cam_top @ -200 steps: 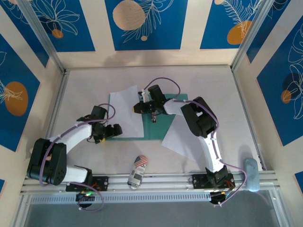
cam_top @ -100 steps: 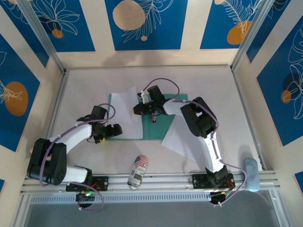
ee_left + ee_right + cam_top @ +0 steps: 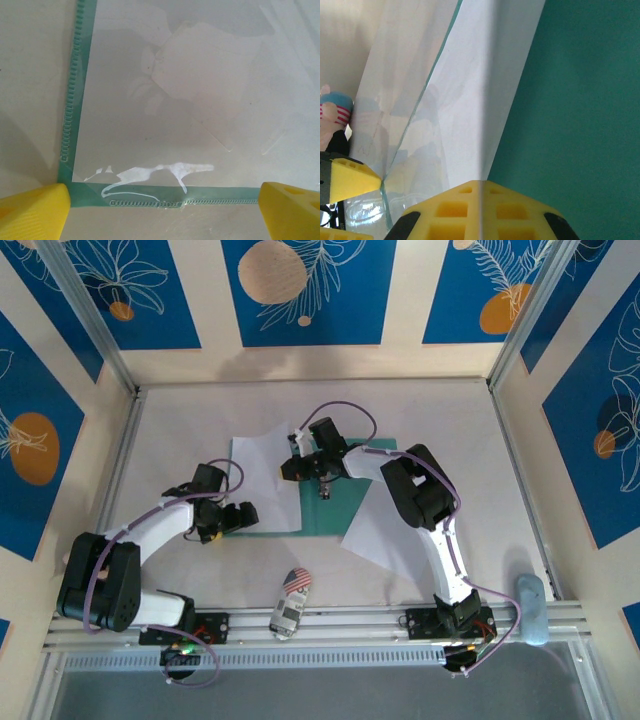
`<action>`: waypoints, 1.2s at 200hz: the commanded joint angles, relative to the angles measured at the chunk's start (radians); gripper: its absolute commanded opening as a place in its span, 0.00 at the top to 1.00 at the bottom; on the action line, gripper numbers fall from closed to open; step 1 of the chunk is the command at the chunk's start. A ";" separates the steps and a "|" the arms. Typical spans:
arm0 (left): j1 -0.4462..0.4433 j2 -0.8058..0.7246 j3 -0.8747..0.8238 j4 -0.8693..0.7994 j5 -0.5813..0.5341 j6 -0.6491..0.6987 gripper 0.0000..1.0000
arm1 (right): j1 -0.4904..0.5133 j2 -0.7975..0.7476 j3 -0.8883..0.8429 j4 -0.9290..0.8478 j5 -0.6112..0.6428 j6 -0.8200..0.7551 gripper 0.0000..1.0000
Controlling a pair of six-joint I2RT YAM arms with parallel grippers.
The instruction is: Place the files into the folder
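Top external view: the folder (image 3: 345, 510) is seen lying open and flat in the middle of the table (image 3: 180, 440). Its left half is covered by one white file (image 3: 265, 480). The other file (image 3: 375, 530) is laid just to the right of the folder, nearer the arms, partly on the green card and partly under the right arm. A toy car (image 3: 291, 600) is parked at the near edge, well apart from the papers.

The first file is pinched at its right edge by the right gripper (image 3: 320, 485). In the right wrist view the yellow fingers (image 3: 455, 210) are pressed together, and the thin edge of the paper is caught between them. The paper is lifted on that side, with the green card bare to its right. It is probably held up like this so it can be lined up with the folder.

The left gripper (image 3: 235, 518) is kept at the near left corner of the folder. In the left wrist view its fingers (image 3: 30, 210) are spread wide apart, and nothing is held. A shiny clear cover with a green border is seen between them. The corner is likely being guarded so the folder is not dragged away. Whether it is touched cannot be told.
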 commanded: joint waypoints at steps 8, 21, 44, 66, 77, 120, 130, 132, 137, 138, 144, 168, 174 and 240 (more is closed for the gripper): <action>0.007 0.005 -0.007 0.003 -0.014 0.000 0.03 | -0.011 0.008 0.020 -0.045 -0.005 -0.041 1.00; 0.007 0.007 -0.007 0.003 -0.014 0.001 0.03 | -0.015 0.006 0.022 -0.048 -0.005 -0.041 1.00; 0.007 0.006 -0.007 0.003 -0.015 0.000 0.03 | -0.014 0.008 0.022 -0.044 -0.012 -0.037 1.00; 0.006 0.007 -0.008 0.006 -0.013 -0.001 0.03 | -0.004 0.013 0.028 -0.044 -0.014 -0.039 1.00; 0.007 0.007 -0.009 0.007 -0.009 -0.002 0.03 | 0.000 0.015 0.031 -0.047 -0.014 -0.039 1.00; 0.006 0.009 -0.014 0.018 -0.002 -0.006 0.03 | 0.009 0.016 0.010 -0.012 -0.018 0.009 1.00; 0.007 0.011 -0.014 0.023 0.001 -0.009 0.03 | 0.010 0.016 0.001 0.009 -0.020 0.028 1.00; 0.006 0.011 -0.014 0.023 0.002 -0.009 0.03 | 0.011 0.017 -0.001 0.012 -0.021 0.031 1.00; 0.007 0.013 -0.014 0.025 0.003 -0.009 0.03 | 0.011 0.016 -0.005 0.021 -0.019 0.040 1.00; 0.007 0.013 -0.014 0.025 0.004 -0.009 0.03 | 0.011 0.016 -0.005 0.023 -0.019 0.042 1.00; 0.007 0.013 -0.014 0.025 0.005 -0.009 0.03 | 0.012 0.016 -0.009 0.032 -0.019 0.051 1.00; 0.007 0.015 -0.015 0.027 0.005 -0.010 0.03 | 0.015 0.015 -0.019 0.053 -0.010 0.078 1.00; 0.007 0.017 -0.014 0.028 0.005 -0.010 0.03 | 0.015 0.015 -0.021 0.054 -0.004 0.081 1.00; 0.007 0.021 -0.007 0.021 0.003 -0.004 0.03 | -0.026 -0.010 -0.047 0.064 0.027 0.091 1.00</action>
